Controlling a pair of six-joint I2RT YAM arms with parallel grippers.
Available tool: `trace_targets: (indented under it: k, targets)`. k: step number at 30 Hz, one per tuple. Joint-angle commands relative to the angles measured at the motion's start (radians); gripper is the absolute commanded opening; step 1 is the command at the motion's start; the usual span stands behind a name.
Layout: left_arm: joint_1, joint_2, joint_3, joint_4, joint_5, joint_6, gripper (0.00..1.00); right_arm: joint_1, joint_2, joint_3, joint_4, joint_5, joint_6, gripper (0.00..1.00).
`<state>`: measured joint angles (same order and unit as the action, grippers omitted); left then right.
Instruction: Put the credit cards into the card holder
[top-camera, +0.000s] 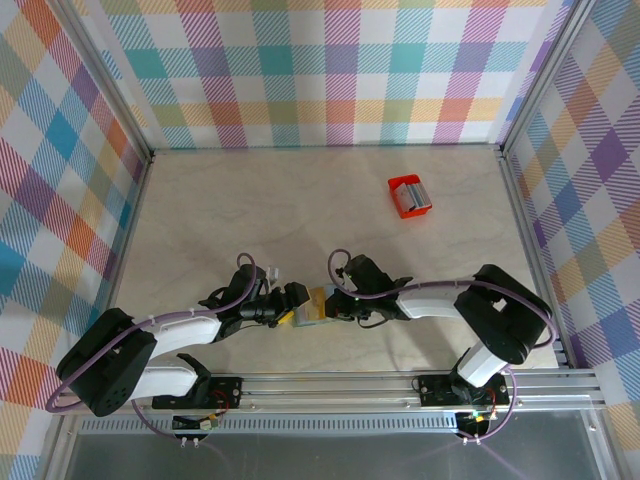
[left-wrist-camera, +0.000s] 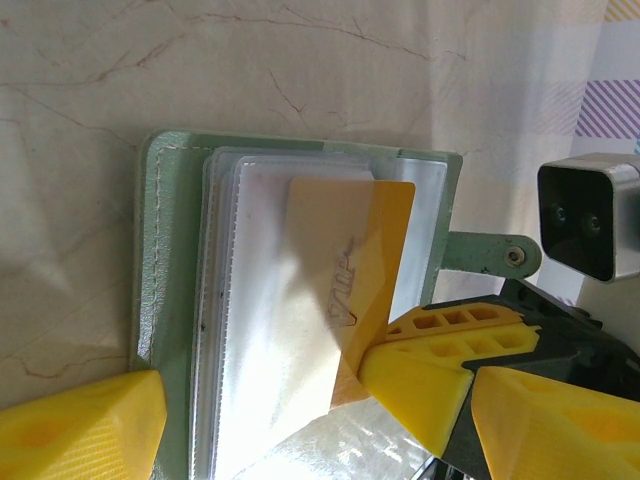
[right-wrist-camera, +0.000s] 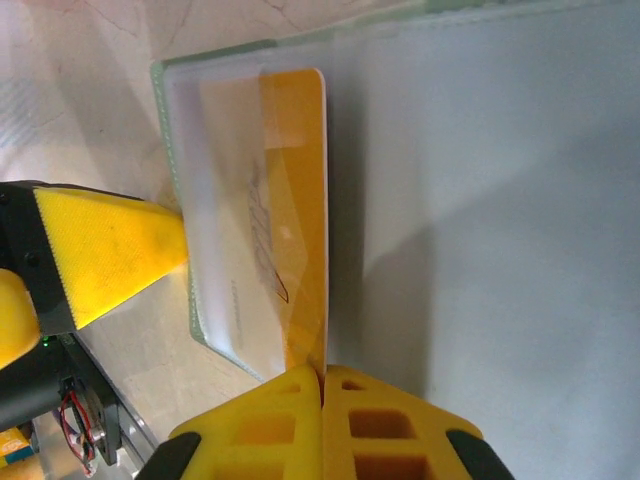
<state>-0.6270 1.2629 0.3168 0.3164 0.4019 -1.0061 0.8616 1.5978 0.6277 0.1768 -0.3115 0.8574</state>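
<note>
The grey-green card holder (left-wrist-camera: 160, 250) lies open on the table near the front edge, its clear inner sleeves facing up. A gold-yellow credit card (left-wrist-camera: 385, 215) marked "VIP" sits partly inside one sleeve. My right gripper (right-wrist-camera: 322, 372) is shut on the card's outer edge, and its fingers (left-wrist-camera: 440, 370) press the card at the holder's right side. My left gripper (left-wrist-camera: 318, 425) is open, with one finger on each side of the holder. One left fingertip (right-wrist-camera: 150, 250) touches the holder's edge (right-wrist-camera: 175, 150). From above, both grippers (top-camera: 290, 312) (top-camera: 335, 303) meet over the holder (top-camera: 316, 305).
A small red box (top-camera: 409, 195) with something grey inside stands at the back right of the table. Checked walls close the table on three sides, and a metal rail (top-camera: 330, 385) runs along the front.
</note>
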Motion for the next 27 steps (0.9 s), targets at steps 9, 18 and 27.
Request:
trace_targets:
  k: [9, 18, 27]
  targets:
    - [-0.016, 0.01, -0.022, 0.017, -0.014, 0.012, 0.77, 0.028, 0.04, 0.033, -0.043, -0.001, 0.008, 0.0]
    - [-0.016, 0.012, -0.022, 0.024, -0.015, 0.009, 0.76, 0.034, 0.08, 0.057, -0.028, -0.034, 0.005, 0.0]
    - [-0.016, 0.01, -0.027, 0.028, -0.015, 0.006, 0.76, 0.045, 0.091, 0.078, -0.025, -0.043, 0.002, 0.0]
